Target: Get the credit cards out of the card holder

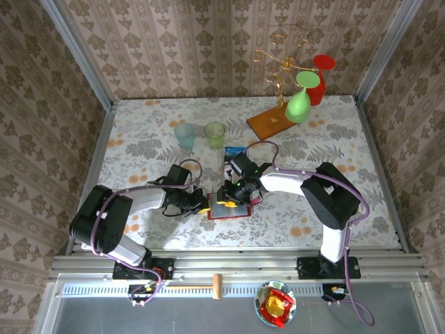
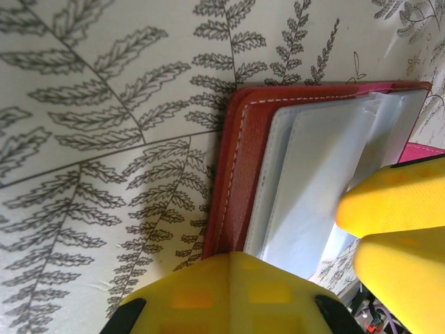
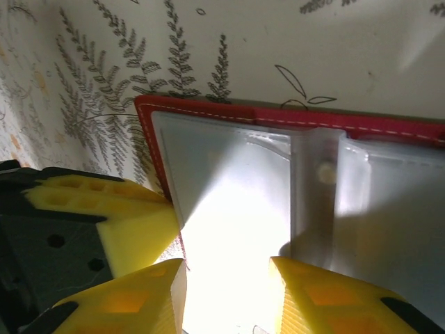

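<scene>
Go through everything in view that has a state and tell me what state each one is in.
card holder: open, inside facing up
left gripper: jaws shut on the holder's edge
right gripper: jaws open above the holder
blue card: out of the holder, lying flat
pale blue cup: upright
green cup: upright
green glass: hanging upside down

Lab test booth: wallpapered panels (image 1: 208,49), aluminium frame (image 1: 75,52), floral table (image 1: 139,142)

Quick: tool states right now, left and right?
Left tool: closed on the edge of the holder.
Right tool: open over the sleeve, holding nothing.
</scene>
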You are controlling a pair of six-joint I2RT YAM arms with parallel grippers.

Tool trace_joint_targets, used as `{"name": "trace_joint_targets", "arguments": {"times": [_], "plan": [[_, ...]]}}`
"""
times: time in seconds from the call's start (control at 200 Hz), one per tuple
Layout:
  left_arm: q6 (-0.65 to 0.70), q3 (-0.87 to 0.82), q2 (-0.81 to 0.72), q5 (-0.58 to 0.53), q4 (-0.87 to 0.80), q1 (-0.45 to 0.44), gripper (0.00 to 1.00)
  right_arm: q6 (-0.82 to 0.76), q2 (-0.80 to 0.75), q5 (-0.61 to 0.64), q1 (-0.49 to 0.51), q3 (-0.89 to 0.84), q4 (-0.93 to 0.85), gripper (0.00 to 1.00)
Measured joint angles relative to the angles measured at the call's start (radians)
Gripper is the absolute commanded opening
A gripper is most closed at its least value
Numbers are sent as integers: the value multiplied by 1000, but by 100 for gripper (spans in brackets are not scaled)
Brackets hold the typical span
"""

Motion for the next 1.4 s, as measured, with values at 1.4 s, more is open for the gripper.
{"name": "trace_joint_targets", "arguments": {"times": [1.4], "plan": [[-5,76,-81,-23,-86,-3,17,-39,-6,2,-18,-51,43,30]]}}
